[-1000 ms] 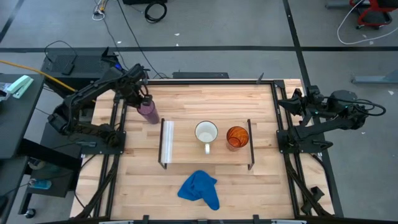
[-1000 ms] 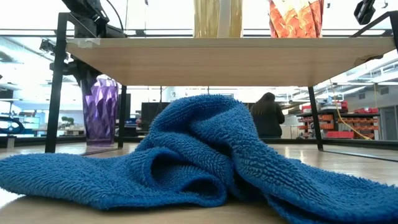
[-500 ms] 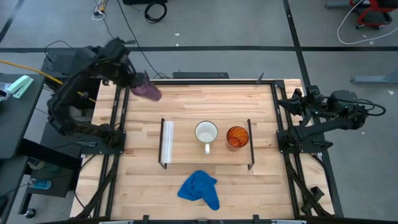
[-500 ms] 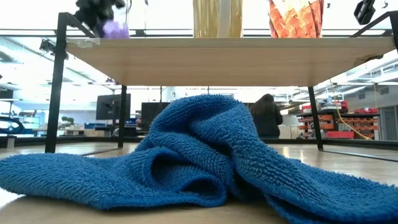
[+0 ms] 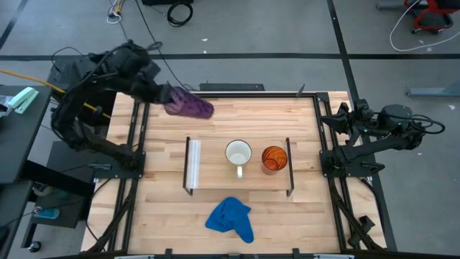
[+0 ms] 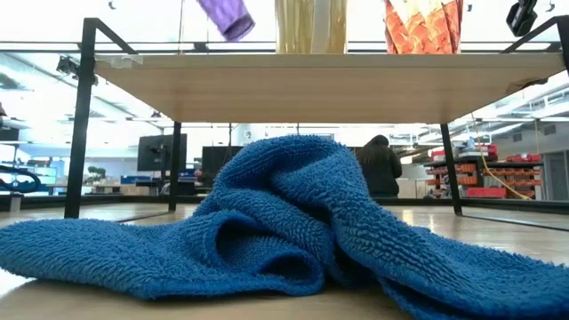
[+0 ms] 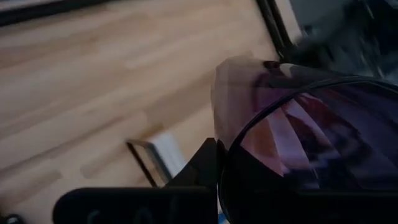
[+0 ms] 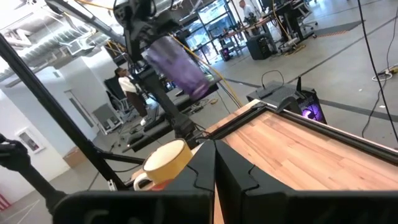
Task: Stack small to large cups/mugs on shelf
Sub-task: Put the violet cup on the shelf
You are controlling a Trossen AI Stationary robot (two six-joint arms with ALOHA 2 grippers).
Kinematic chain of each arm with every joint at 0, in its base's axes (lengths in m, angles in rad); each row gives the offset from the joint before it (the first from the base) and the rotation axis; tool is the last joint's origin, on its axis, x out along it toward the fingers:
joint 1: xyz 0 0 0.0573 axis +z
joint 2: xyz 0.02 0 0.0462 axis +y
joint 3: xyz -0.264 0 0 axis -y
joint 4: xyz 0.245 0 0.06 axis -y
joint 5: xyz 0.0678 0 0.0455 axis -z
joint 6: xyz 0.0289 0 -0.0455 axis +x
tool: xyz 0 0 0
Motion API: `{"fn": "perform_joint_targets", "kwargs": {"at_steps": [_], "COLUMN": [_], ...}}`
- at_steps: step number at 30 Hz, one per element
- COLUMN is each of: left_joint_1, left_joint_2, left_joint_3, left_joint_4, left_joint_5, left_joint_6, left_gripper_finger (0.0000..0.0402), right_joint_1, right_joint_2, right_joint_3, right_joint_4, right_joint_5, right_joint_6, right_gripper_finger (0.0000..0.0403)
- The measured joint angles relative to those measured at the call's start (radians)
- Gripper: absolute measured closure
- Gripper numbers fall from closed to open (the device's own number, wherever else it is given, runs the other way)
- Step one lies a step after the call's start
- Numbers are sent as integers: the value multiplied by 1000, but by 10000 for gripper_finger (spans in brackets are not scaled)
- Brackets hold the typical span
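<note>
lifted off the desk since a second ago, the purple cup (image 5: 190,106) now hangs tilted in the air, clamped in the left gripper (image 5: 171,96) jaws, far-left of the shelf (image 5: 215,169). white mug (image 5: 238,153) and orange cup (image 5: 274,158) stand on the shelf. right gripper (image 5: 343,117) waits at the desk's right edge, jaws closed, empty. carrying over looks next.

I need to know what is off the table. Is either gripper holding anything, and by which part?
The left gripper holds the purple cup tilted in the air, apparently at its rim end. The right gripper holds nothing.
</note>
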Motion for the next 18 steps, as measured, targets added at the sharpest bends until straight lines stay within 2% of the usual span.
{"fn": "perform_joint_targets", "kwargs": {"at_steps": [8,18], "left_joint_1": [-220,-363], "left_joint_2": [48,49], "left_joint_3": [45,-33], "left_joint_4": [1,1], "left_joint_5": [36,16], "left_joint_6": [-74,-207], "left_gripper_finger": [389,389], "right_joint_1": [0,0], "right_joint_2": [0,0], "right_joint_3": [0,0], "right_joint_4": [0,0], "right_joint_5": [0,0], "right_joint_6": [1,1], "right_gripper_finger": [392,392]}}
